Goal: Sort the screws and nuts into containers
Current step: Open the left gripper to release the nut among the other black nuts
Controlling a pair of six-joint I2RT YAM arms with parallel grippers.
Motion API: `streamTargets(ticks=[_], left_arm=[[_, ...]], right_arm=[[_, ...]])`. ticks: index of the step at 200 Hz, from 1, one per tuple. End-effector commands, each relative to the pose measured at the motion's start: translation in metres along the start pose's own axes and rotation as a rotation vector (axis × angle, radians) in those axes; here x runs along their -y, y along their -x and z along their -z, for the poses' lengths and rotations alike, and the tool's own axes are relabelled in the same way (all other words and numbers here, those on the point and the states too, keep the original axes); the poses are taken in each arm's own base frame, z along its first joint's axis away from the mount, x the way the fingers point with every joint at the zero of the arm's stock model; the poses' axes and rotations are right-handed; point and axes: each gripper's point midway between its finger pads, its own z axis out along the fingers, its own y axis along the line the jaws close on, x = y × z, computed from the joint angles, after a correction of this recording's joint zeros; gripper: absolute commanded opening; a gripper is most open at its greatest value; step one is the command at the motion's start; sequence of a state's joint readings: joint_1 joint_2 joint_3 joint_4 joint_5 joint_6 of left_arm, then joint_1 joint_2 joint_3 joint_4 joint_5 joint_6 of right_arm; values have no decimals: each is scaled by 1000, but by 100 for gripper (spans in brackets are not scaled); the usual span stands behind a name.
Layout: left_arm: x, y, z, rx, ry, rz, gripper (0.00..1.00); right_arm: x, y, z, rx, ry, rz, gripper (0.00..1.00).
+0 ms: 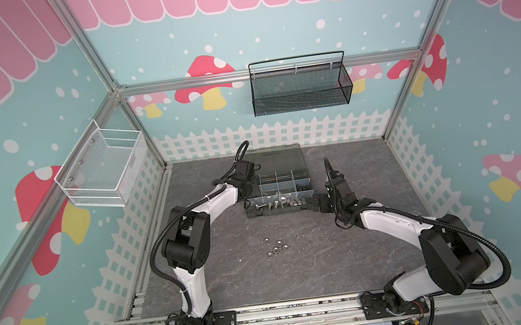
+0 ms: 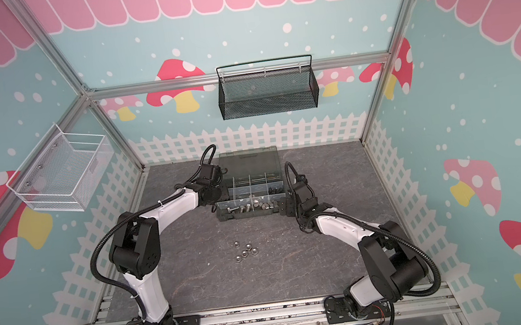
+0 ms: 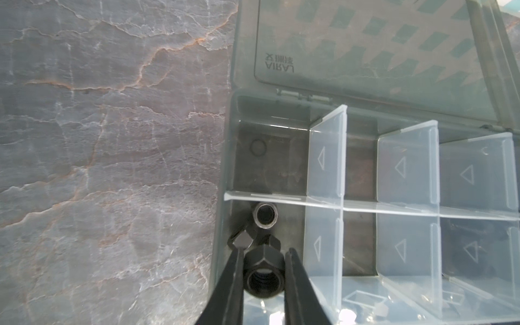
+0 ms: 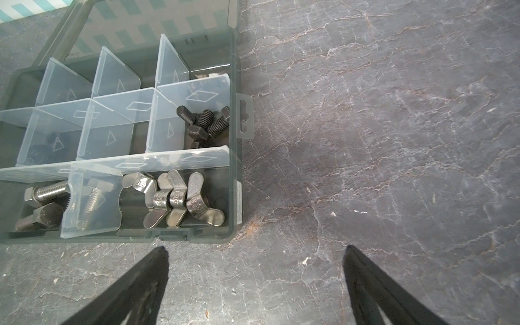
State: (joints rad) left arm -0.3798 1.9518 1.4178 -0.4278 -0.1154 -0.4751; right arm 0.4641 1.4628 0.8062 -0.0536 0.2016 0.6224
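In the left wrist view my left gripper (image 3: pixel 264 250) is shut on a black nut (image 3: pixel 264 270), just above an end compartment of the dark grey organiser case (image 3: pixel 222 225). Three more black nuts (image 3: pixel 264 216) lie in that compartment. My right gripper (image 4: pixel 255 248) stands open and empty over bare table beside the case's near corner (image 4: pixel 235 168). Other containers hold black screws (image 4: pixel 208 123), silver wing nuts (image 4: pixel 180 199) and silver screws (image 4: pixel 45 197). Several loose silver nuts (image 1: pixel 275 246) (image 2: pixel 245 251) lie on the table in front of the case (image 1: pixel 299 160).
The case's smoky lid (image 3: pixel 365 42) lies open at the back. A black mesh basket (image 1: pixel 300 83) hangs on the rear wall and a white wire basket (image 1: pixel 103 171) on the left wall. White fence-print walls surround the grey stone tabletop (image 1: pixel 298 275).
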Motion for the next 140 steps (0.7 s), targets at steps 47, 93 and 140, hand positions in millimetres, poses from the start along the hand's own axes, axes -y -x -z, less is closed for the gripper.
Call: streamTargets(ticks=[47,93,140], left_arm=[[10,9,-3,11,-43,26,34],[11,12,5,24,-53,31,37],[11,15,21,49,-69,37,38]], right_arm=[[1,3,1,3,-4,-11,98],[0,3,2,2,-1,-8,98],[0,4,3,5,1,-7,98]])
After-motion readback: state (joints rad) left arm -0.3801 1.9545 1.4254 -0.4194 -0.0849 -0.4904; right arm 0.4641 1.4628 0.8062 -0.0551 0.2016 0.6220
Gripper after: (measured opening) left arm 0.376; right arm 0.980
